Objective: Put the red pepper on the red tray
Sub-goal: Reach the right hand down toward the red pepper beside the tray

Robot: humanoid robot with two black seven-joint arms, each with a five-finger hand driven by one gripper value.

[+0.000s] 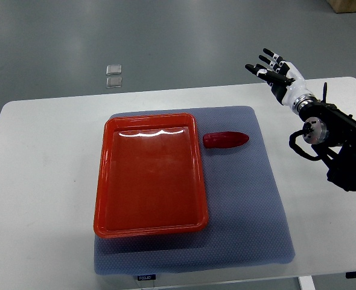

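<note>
Although the task calls for it on the tray, the red pepper (225, 140) lies on the grey mat (250, 199) just beside the upper right edge of the red tray (102, 181), apart from it and untouched. Nothing rests inside the tray, so the whole job appears still ahead: reaching, grasping, lifting and setting down. The right hand (274, 69) hovers well apart from the pepper, over the far right corner of the white counter (45, 157), its fingers spread and holding nothing. No left arm shows. Counted: one pepper, one tray, one mat, one hand in view, and two small clear squares (113, 75) on the floor beyond the counter.
</note>
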